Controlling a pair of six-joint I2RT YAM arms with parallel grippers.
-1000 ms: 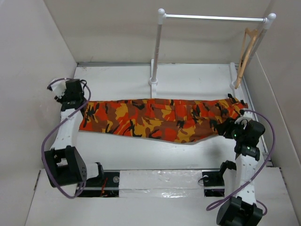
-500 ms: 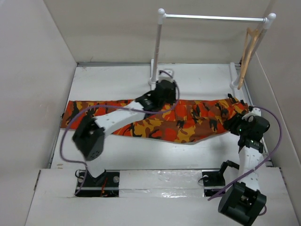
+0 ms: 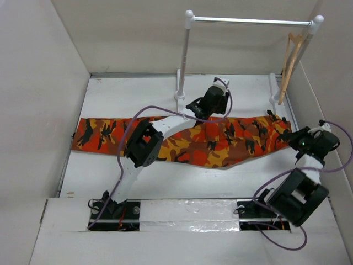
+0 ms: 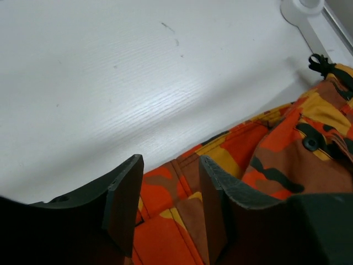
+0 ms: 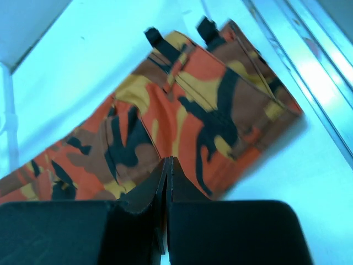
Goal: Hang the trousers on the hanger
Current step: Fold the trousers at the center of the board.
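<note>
Left gripper (image 4: 169, 161) has swung from the leg end over to the far edge of the trousers (image 3: 187, 141); that leg end now lies further left, and the right gripper (image 5: 166, 163) has backed off the waist rightward

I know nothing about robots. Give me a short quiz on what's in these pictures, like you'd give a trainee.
1. True or false: the trousers are already draped over the hanger.
2. Where is the hanger? A: lying on the trousers. B: hanging from the white rail. C: held in the right arm's jaws.
3. Fill in: in the wrist views, the left arm's jaws stand ___ and the right arm's jaws stand ___.

Key: 1 false; 2 B; 3 open, shut.
</note>
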